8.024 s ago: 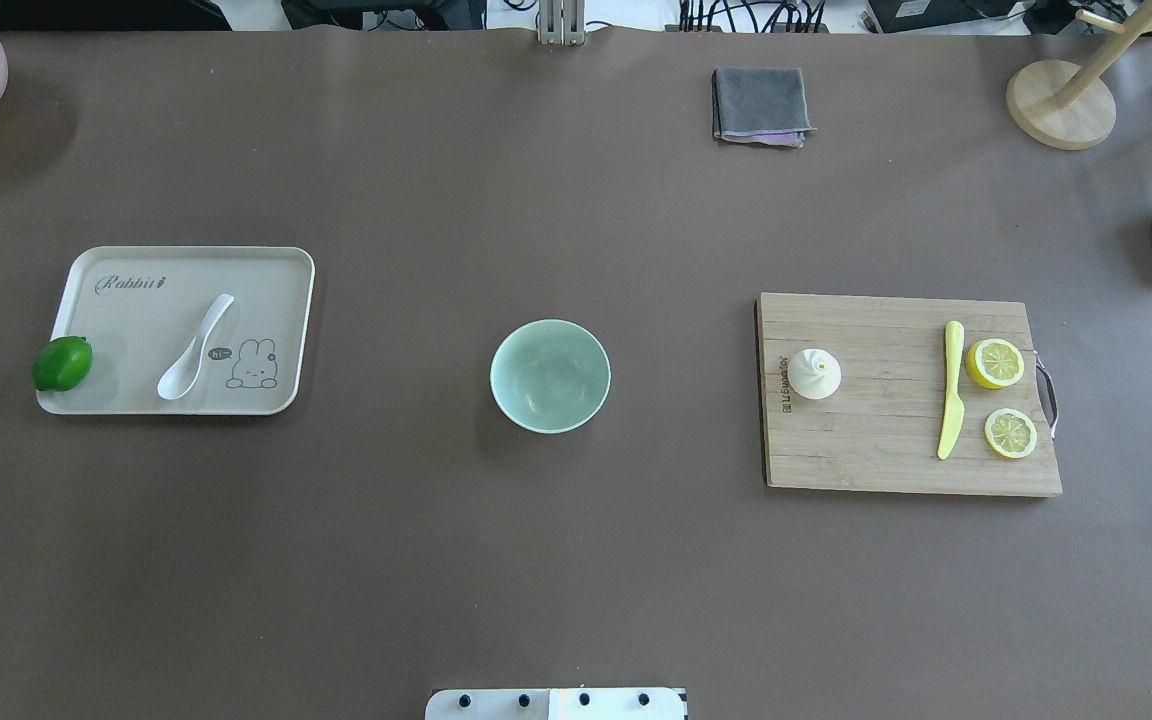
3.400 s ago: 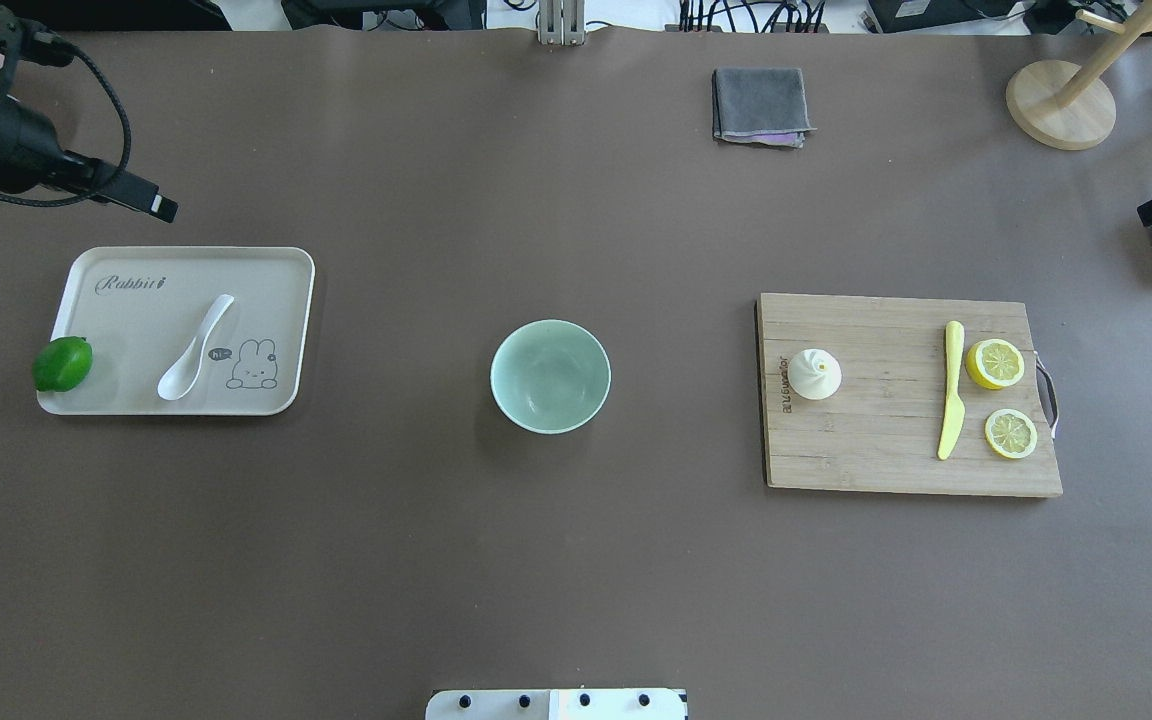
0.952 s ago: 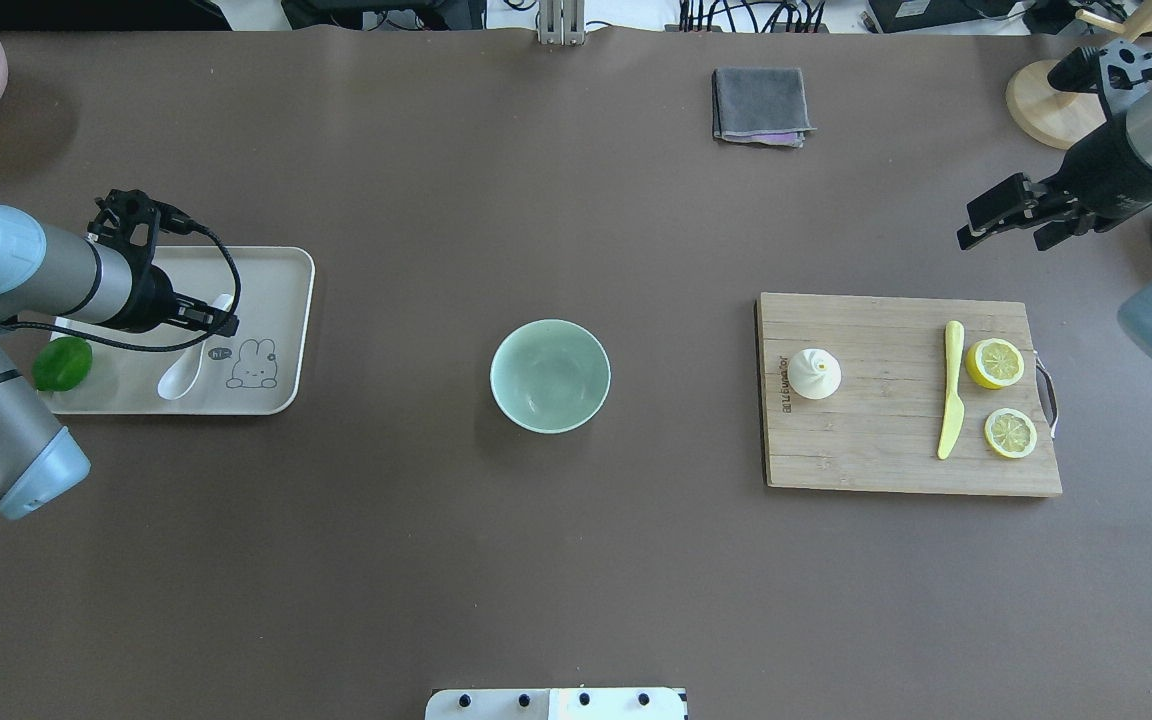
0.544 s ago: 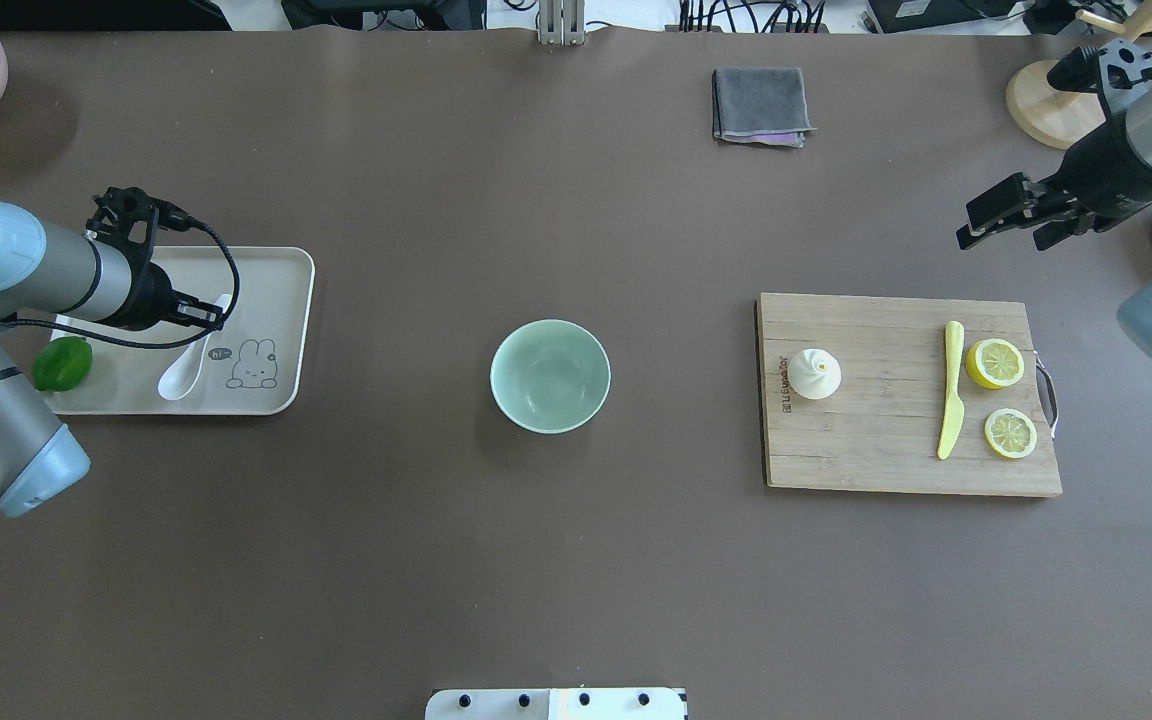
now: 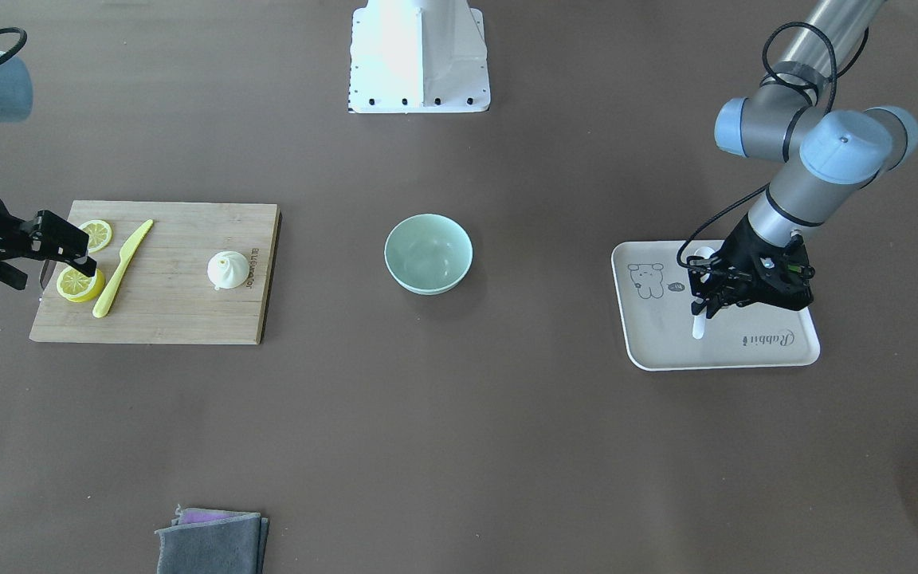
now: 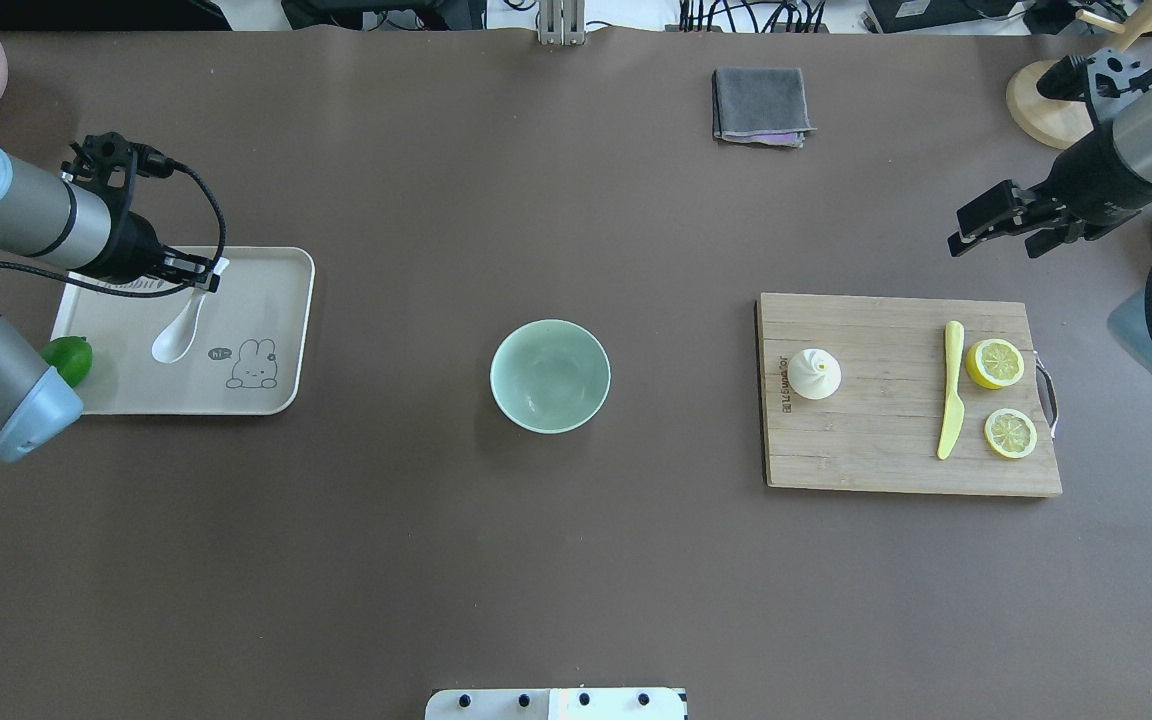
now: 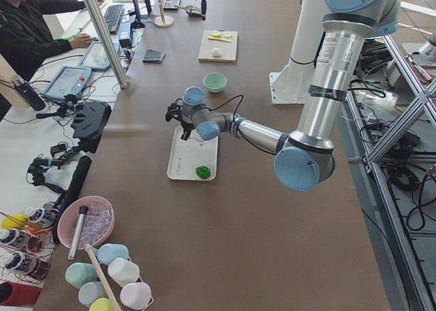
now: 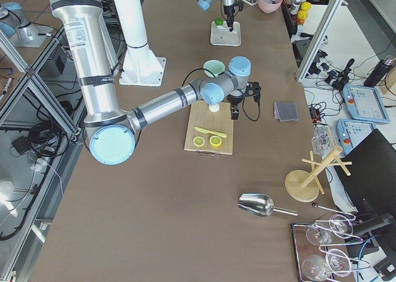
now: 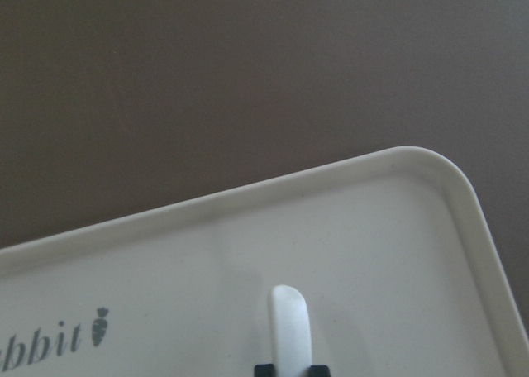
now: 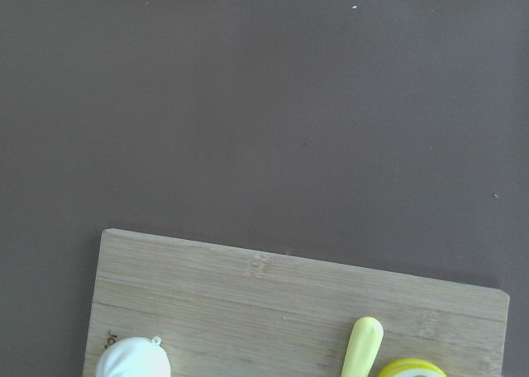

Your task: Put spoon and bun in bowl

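Although both arms are over the table, we judge the task to be at its beginning: the bowl (image 6: 550,376) stands empty in the middle, with neither thing in it. The left gripper (image 6: 204,281) pinches the spoon (image 6: 176,335) by the handle over the tray (image 6: 276,300), so the first pick seems made. What is left is to carry the spoon and the bun to the bowl. The bun (image 6: 815,374) is not yet touched. It sits on the cutting board (image 6: 896,470), well apart from the bowl. The right gripper (image 6: 1004,222) hovers beyond the far edge of the board, its fingers spread and holding nothing.

Some things we cannot read well. We cannot tell whether the scoop is clear of the tray or rests on it. The fingers hide the part of the handle they hold, and the left wrist view shows only the handle's tip. The left arm covers half of the lime (image 6: 71,358). The right wrist view cuts off the bun at its lower edge.
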{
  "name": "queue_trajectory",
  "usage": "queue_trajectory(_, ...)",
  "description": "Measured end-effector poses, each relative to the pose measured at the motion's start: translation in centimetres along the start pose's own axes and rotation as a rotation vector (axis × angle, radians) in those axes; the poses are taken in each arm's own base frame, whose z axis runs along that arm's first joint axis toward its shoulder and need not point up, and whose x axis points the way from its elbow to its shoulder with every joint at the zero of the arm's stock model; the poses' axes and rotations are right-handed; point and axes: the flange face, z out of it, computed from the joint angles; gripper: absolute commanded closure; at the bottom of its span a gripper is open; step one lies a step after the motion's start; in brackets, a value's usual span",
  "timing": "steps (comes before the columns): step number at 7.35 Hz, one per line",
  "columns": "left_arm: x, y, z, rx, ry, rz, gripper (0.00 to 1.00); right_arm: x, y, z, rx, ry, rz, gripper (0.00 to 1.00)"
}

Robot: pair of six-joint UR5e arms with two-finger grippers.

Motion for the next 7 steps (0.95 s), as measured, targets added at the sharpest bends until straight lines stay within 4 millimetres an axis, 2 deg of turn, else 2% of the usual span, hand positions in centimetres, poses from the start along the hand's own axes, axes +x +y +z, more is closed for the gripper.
queue_trajectory(2,4.6,-4.2,-3.0,0.012,0.041,-0.062,1.00,-2.8,1.0,3.0,-0.013,0.035,0.018,0.00)
queue_trajectory(4,10.0,-7.5,-5.1,0.043,0.093,-0.157,1.00,-6.8,2.7,6.3,-0.030,0.056,0.026,0.00)
queue_trajectory(6,13.7,-8.5,-5.7,0.050,0.128,-0.183,1.00,-10.8,4.3,9.2,-0.034,0.075,0.016,0.03)
queue_trajectory(7,14.9,-8.6,-5.7,0.050,0.140,-0.195,1.00,-12.4,4.9,10.5,-0.032,0.087,0.000,0.10)
